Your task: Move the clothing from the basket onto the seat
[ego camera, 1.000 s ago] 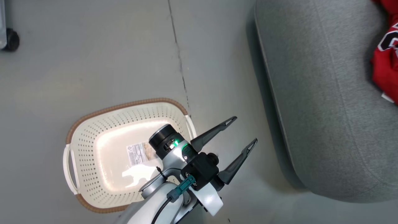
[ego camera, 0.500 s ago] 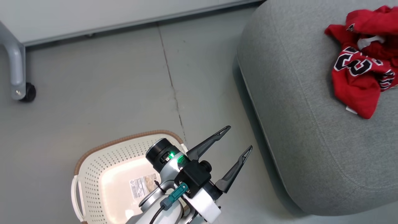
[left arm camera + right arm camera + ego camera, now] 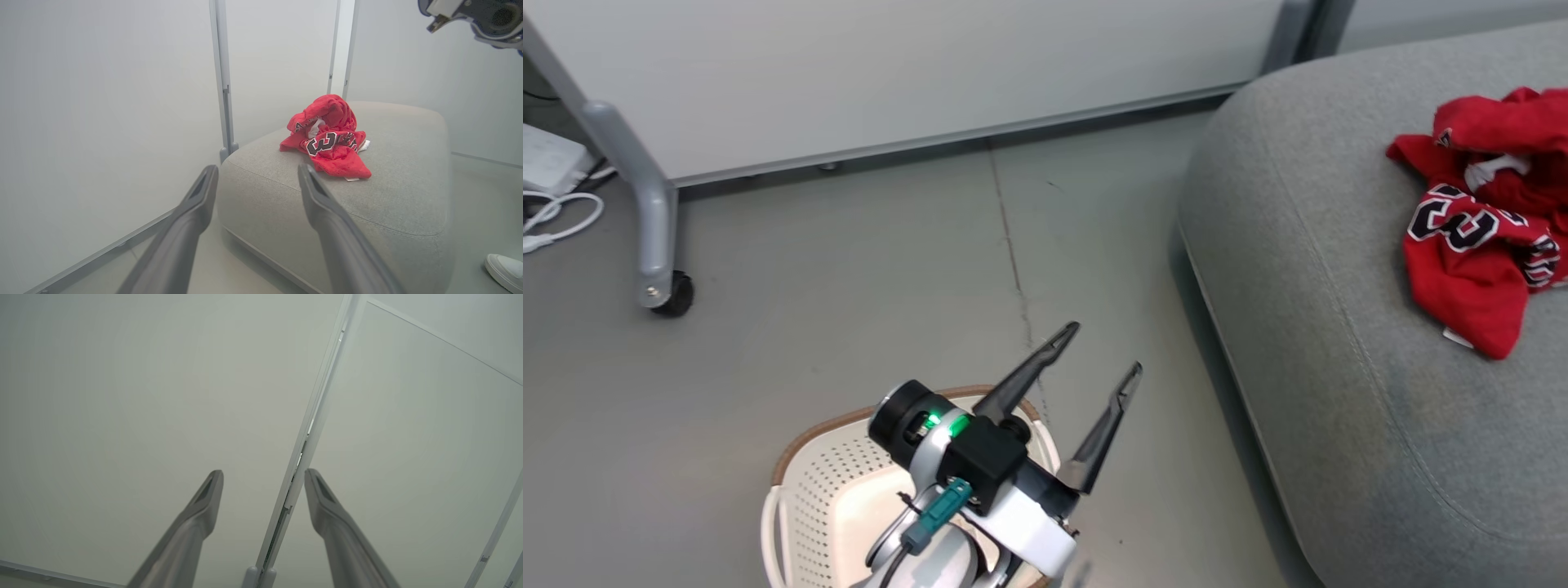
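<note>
Here, the left tool (image 3: 1100, 351) hung spread and empty at lower centre, over the far rim of the basket (image 3: 827, 483). The right tool (image 3: 263, 474), likewise spread, faced a pale wall (image 3: 122, 375). The red clothing (image 3: 1478, 229) lay heaped on the grey seat (image 3: 1323, 286), upper right.

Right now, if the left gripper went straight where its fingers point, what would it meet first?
Likely the seat, at its near corner, though depth is unclear; the clothing lies farther back on it.
</note>
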You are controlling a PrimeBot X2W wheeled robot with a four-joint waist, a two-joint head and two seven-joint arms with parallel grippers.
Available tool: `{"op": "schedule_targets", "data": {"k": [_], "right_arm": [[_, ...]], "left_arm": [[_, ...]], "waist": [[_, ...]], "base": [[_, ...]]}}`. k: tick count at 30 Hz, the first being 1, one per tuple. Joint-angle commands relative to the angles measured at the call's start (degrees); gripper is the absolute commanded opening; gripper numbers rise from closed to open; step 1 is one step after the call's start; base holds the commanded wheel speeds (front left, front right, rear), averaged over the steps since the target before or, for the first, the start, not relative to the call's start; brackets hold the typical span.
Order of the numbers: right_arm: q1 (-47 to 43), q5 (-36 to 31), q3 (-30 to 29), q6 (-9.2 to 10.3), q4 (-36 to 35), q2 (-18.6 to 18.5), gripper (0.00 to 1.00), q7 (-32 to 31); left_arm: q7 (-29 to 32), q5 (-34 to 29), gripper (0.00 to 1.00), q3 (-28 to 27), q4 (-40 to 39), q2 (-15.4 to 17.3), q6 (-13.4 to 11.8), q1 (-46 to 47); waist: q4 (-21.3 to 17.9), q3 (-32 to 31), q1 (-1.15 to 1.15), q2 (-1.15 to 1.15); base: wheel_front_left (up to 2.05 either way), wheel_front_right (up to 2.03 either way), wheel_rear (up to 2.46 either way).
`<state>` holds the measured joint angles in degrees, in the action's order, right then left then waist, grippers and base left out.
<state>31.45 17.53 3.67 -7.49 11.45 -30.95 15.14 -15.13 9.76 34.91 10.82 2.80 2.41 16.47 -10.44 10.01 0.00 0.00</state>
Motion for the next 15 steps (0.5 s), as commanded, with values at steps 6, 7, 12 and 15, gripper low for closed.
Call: {"op": "schedule_targets", "data": {"k": [6, 7, 12, 15], "right_arm": [[-6.8, -0.2, 0.4, -0.01, -5.5, 3.6, 1.00, 0.0], [-7.5, -0.6, 0.7, 0.00, -5.9, 4.0, 1.00, 0.0], [-11.4, -1.4, 2.8, -0.01, -6.5, 7.0, 1.00, 0.0], [-13.7, -0.2, 2.8, -0.01, -6.4, 9.9, 1.00, 0.0]], "left_arm": [[0.0, 1.5, 1.00, -4.2, -0.8, 0.2, -3.7, -1.8], [0.0, 1.6, 1.00, -4.9, -0.8, 0.2, -4.2, -2.1], [0.0, 1.8, 1.00, -8.5, -1.0, 0.2, -5.9, -3.4], [0.0, 1.6, 1.00, -10.6, -1.2, 0.2, -7.0, -4.3]], "waist": [[4.8, -3.0, 0.00, 0.00], [5.4, -3.3, 0.00, 0.00], [8.5, -4.9, 0.00, 0.00], [10.1, -5.5, 0.00, 0.00]], "base": [[0.00, 0.00, 0.00], [0.00, 0.00, 0.00], [0.00, 0.00, 0.00], [0.00, 0.00, 0.00]]}}
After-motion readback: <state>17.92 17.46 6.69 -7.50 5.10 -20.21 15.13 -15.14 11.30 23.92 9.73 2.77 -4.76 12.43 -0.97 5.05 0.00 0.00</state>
